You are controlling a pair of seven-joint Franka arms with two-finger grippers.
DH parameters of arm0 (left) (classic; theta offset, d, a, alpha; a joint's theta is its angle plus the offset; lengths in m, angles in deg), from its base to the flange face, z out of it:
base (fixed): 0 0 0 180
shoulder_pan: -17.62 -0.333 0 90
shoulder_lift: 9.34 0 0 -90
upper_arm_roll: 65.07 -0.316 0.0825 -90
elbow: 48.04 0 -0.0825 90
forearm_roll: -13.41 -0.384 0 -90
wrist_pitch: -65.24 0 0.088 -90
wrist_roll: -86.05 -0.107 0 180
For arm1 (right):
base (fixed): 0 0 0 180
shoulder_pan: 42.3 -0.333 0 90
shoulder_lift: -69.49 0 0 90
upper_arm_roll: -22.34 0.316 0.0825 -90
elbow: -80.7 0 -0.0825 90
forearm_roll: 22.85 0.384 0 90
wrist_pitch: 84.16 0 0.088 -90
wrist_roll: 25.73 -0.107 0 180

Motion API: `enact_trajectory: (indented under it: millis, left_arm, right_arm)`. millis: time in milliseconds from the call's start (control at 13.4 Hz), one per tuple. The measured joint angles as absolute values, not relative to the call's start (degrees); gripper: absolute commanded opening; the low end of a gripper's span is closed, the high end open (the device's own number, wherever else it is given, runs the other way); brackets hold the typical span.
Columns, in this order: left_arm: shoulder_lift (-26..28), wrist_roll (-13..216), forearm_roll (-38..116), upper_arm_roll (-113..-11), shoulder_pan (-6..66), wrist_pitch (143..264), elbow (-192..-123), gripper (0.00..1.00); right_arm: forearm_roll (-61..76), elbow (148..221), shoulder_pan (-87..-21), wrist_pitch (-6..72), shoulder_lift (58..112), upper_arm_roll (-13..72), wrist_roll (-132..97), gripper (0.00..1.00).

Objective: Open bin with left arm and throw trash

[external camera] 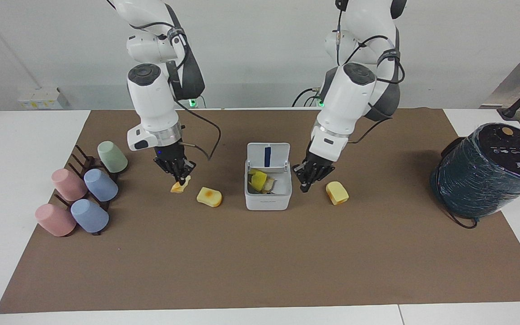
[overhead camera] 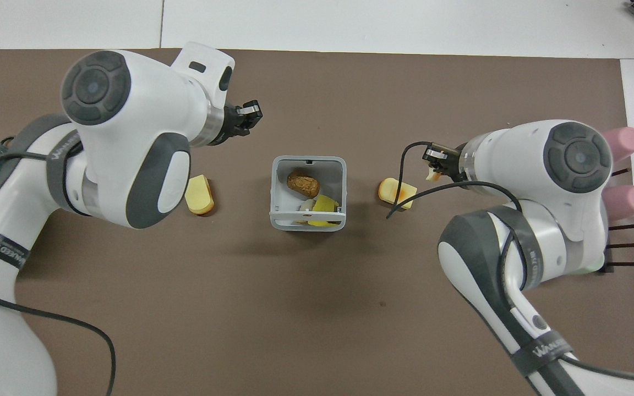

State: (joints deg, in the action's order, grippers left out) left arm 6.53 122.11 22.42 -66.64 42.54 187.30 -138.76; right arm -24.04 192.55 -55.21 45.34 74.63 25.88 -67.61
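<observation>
The white bin [external camera: 268,203] stands mid-mat with its lid [external camera: 267,155] swung upright, a blue strip on the lid's inner face. Yellow and brown scraps [overhead camera: 317,204] lie inside the bin [overhead camera: 272,190]. My left gripper [external camera: 305,185] hangs shut and holds nothing, over the mat between the bin and a yellow trash chunk [external camera: 336,192]. My right gripper [external camera: 179,179] is shut on a small pale trash piece [external camera: 179,186], lifted above the mat. Another toasted trash chunk [external camera: 209,197] lies between that gripper and the bin.
A dark rack with several pastel cups [external camera: 84,194] stands at the right arm's end of the mat. A big dark teal wrapped cylinder [external camera: 490,169] stands at the left arm's end. A cable hangs from the right wrist [external camera: 206,144].
</observation>
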Motion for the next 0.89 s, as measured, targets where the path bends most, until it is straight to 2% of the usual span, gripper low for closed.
enact_trajectory:
  millis: [224,298,373,447,522,596,671,745,894]
  left_arm:
    - [4.4,114.4,22.0,-66.7,38.8,178.9,-138.7,0.05]
    - [3.9,111.2,21.5,-66.8,37.6,175.6,-138.6,0.16]
    - [3.4,108.2,21.1,-66.8,36.3,172.7,-138.6,0.43]
    - [2.9,106.0,21.0,-66.9,34.8,170.4,-138.6,0.62]
    - [2.5,104.7,21.0,-67.0,33.4,168.9,-138.7,0.81]
    - [2.2,104.0,20.4,-67.0,32.5,168.2,-139.0,0.92]
    - [1.9,103.8,19.0,-67.0,32.1,168.1,-139.8,1.0]
    - [1.5,103.8,17.9,-67.0,32.1,168.4,-141.1,1.0]
    - [0.1,103.9,17.3,-66.9,32.2,173.0,-146.1,1.0]
  right_arm:
    - [-24.0,192.4,-60.5,49.7,75.3,26.2,-77.1,0.0]
    - [-24.0,192.0,-62.2,51.0,76.1,26.3,-80.4,0.0]
    - [-24.0,191.2,-63.8,52.0,77.1,26.3,-83.7,0.0]
    - [-24.0,190.3,-65.2,53.0,78.2,26.3,-86.6,0.0]
    - [-24.0,189.5,-66.4,54.2,79.4,26.3,-89.2,0.03]
    - [-24.0,189.0,-67.5,55.4,80.5,26.4,-91.4,0.06]
    - [-24.0,188.7,-68.2,56.2,81.4,26.4,-92.9,0.2]
    - [-24.0,188.5,-68.5,56.7,82.0,26.4,-93.5,0.29]
    - [-24.0,188.4,-69.6,56.7,83.0,26.4,-93.7,0.58]
